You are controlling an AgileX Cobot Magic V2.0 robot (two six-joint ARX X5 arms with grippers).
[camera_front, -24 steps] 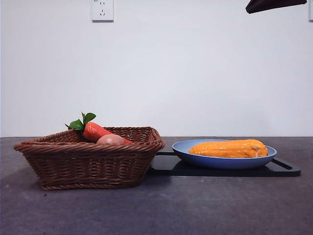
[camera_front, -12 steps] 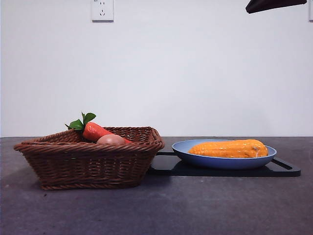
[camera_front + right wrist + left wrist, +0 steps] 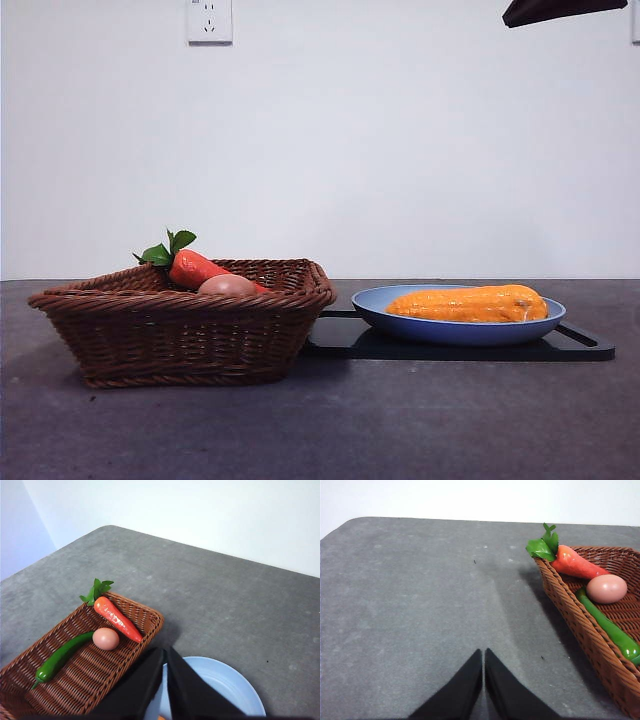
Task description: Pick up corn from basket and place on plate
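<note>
Hidden behind basket (image 3: 180,335) rim: pepper (image 3: 196,268).

The corn (image 3: 468,303) lies on the plate (image 3: 400,318), which sits on a tray (image 3: 585,345) just right of the basket (image 3: 180,335). In the basket lie a carrot (image 3: 195,268), egg (image 3: 226,285) and pepper (image 3: 62,656).

Corn (image 3: 468,303) lies on plate (image 3: 380,308) beside basket (image 3: 180,335)
</note>
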